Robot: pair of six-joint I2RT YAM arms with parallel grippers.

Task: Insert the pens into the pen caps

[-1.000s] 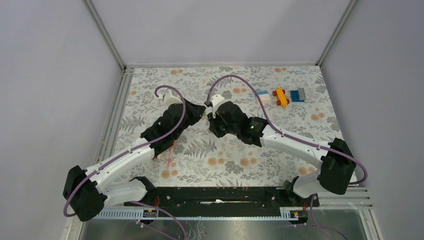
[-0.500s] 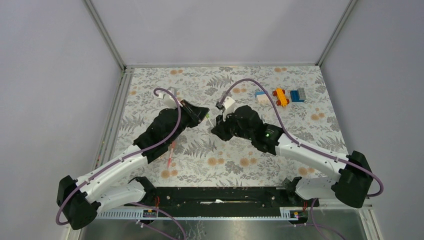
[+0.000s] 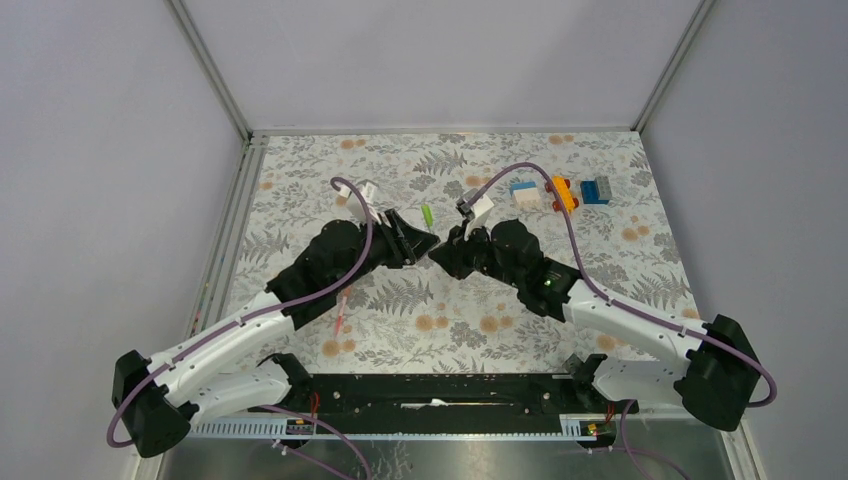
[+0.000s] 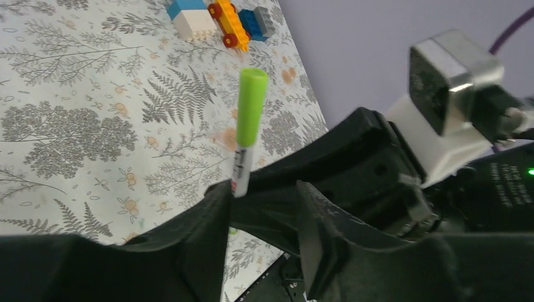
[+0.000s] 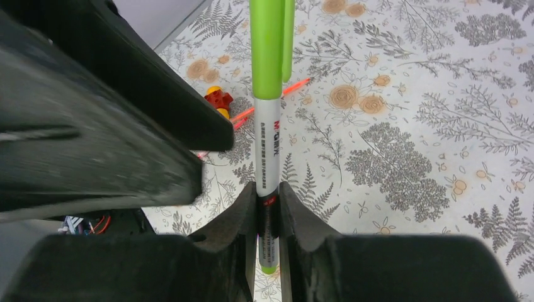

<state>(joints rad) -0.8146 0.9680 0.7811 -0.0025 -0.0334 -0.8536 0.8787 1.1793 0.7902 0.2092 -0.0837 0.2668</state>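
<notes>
The white pen (image 5: 267,151) reads "M&G" in red; the finer black print is too small to read. My right gripper (image 5: 267,207) clamps its barrel, green cap (image 5: 267,44) fitted, above the floral mat (image 3: 620,260). My left gripper (image 4: 261,214) faces it, fingers apart.

The pen (image 3: 427,215) is held from one side only: the left gripper (image 4: 264,195) is open beside it and the right gripper (image 5: 267,204) is clamped on its lower end. Beyond the pen, bare table (image 3: 620,270) is offered for passage. Far right of it, toy blocks (image 3: 560,192) are clustered; near-left, pink pens (image 3: 343,310) are laid beside the left arm.
</notes>
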